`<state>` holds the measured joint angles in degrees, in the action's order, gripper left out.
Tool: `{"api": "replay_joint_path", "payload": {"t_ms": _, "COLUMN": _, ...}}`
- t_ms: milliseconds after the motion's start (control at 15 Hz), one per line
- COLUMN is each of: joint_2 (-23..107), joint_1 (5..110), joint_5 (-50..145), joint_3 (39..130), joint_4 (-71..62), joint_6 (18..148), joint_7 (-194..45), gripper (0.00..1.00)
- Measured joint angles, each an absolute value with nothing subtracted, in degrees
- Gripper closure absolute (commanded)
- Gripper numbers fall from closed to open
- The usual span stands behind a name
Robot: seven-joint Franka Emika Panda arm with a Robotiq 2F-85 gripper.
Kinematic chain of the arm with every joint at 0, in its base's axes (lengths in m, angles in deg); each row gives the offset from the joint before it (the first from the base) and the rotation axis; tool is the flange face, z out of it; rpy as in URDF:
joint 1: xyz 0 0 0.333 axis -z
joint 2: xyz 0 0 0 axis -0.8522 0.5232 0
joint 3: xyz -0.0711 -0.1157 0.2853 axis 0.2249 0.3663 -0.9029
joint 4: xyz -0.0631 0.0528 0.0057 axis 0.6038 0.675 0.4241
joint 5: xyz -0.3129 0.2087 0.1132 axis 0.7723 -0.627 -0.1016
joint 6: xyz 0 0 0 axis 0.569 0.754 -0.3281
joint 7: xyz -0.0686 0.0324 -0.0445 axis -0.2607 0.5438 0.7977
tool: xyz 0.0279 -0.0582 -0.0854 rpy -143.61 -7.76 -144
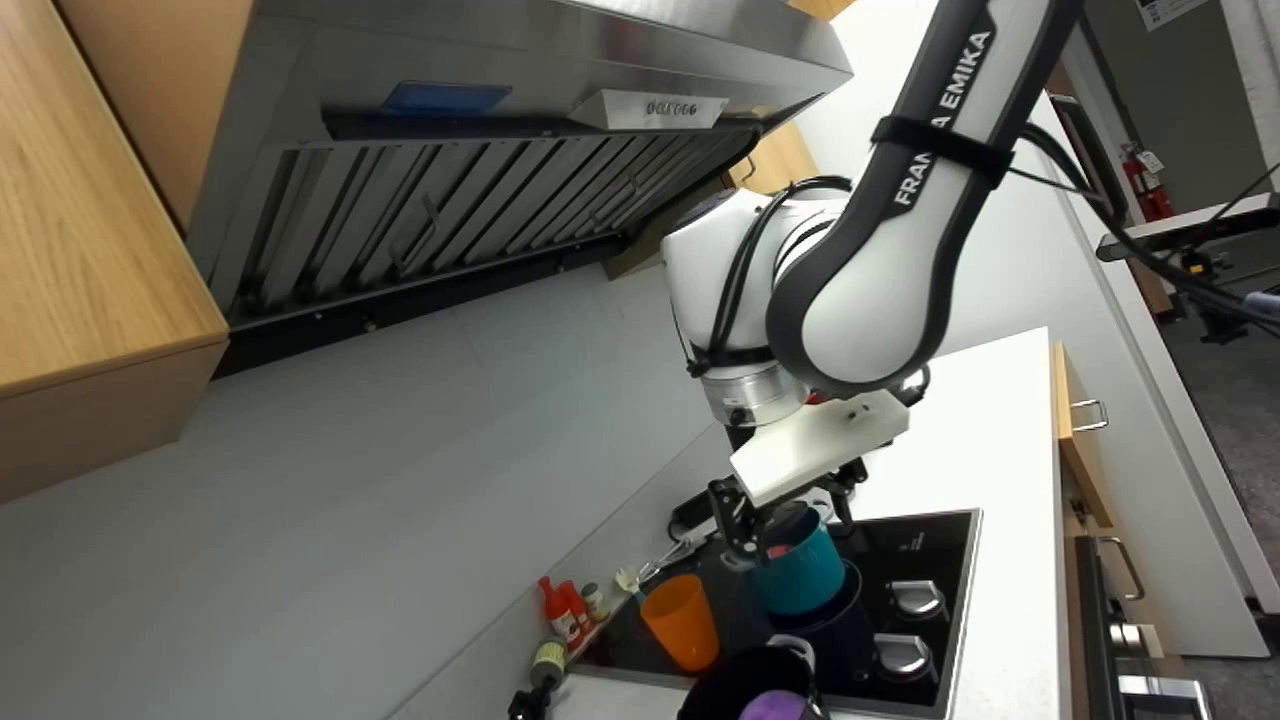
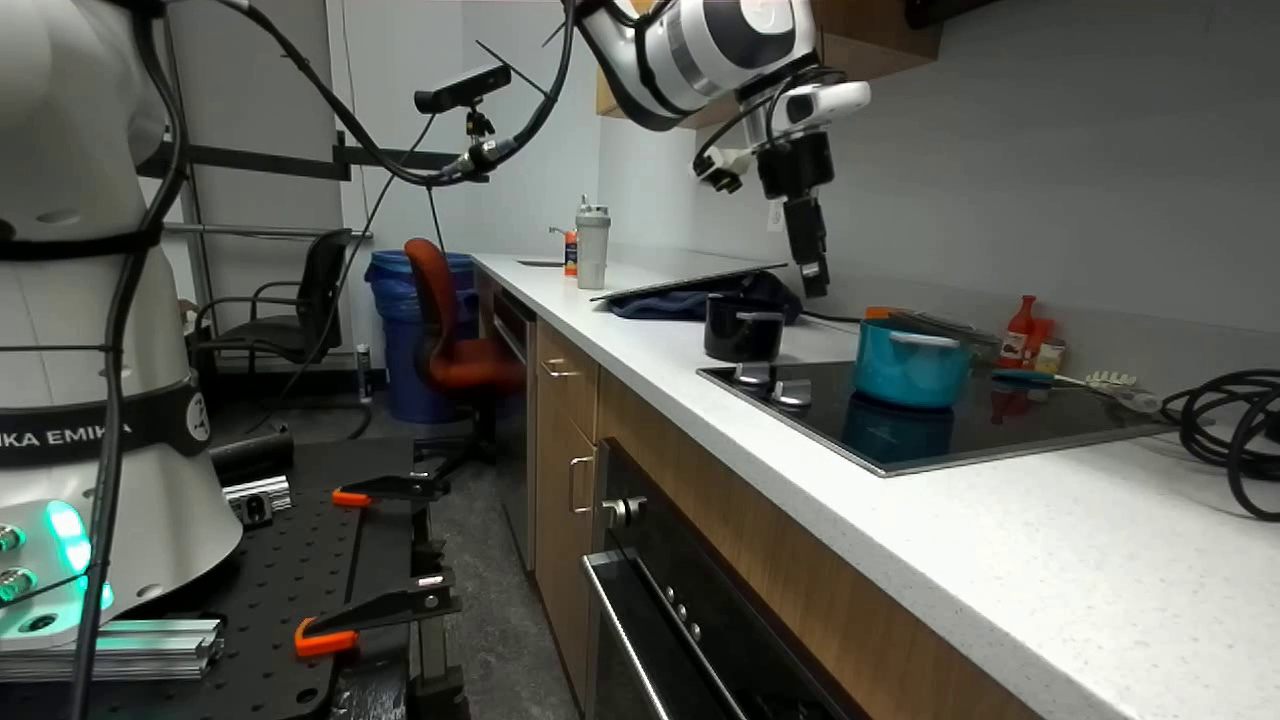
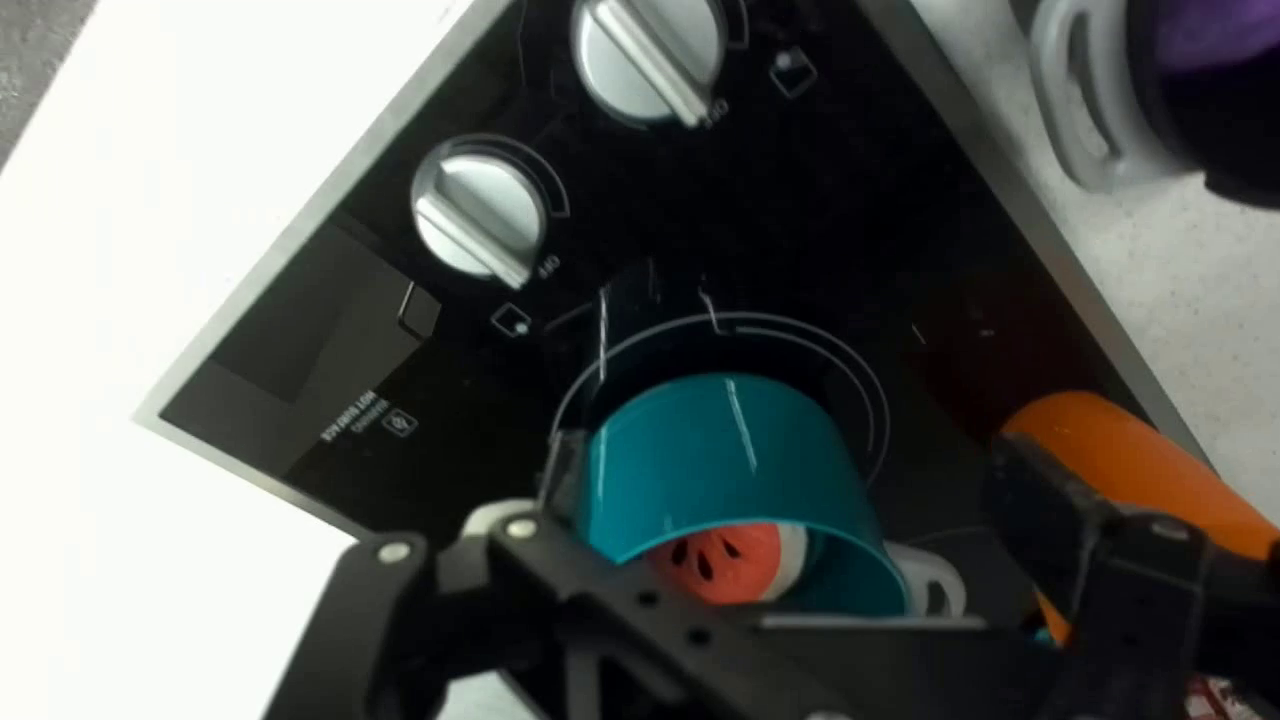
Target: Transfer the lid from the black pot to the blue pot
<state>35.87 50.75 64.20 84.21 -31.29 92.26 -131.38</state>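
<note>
The blue pot [image 1: 808, 578] stands on the black cooktop, also seen in an exterior view [image 2: 912, 368] and the wrist view [image 3: 725, 455]. A red toy melon slice [image 3: 725, 560] lies inside it. The black pot [image 2: 742, 330] stands on the counter at the cooktop's edge; it also shows in an exterior view [image 1: 735, 668] and at the wrist view's upper right corner [image 3: 1235, 150], with something purple inside. I cannot make out the lid on either pot. My gripper [image 1: 798, 540] is open and empty, fingers spread, raised above the cooktop [image 2: 815, 282]; in the wrist view [image 3: 800, 485] the blue pot shows between its fingers.
An orange cup [image 1: 682, 622] stands beside the blue pot on the wall side. Red bottles [image 2: 1018, 332] and utensils [image 1: 660, 565] lie along the wall. Cooktop knobs [image 3: 478, 215] are at the front. A range hood [image 1: 480, 150] hangs above. Cables [image 2: 1240, 420] lie on the counter.
</note>
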Motion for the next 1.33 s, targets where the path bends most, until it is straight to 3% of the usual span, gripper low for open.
{"api": "replay_joint_path", "payload": {"t_ms": 667, "joint_2": 19.94, "joint_1": 51.16, "joint_5": 64.04, "joint_3": 79.78, "joint_4": -49.94, "joint_6": 91.87, "joint_7": -126.89, "gripper": 0.0}}
{"api": "replay_joint_path", "payload": {"t_ms": 1333, "joint_2": 10.74, "joint_1": 52.22, "joint_5": 60.19, "joint_3": 77.76, "joint_4": -54.87, "joint_6": 82.6, "joint_7": -110.95, "gripper": 0.0}}
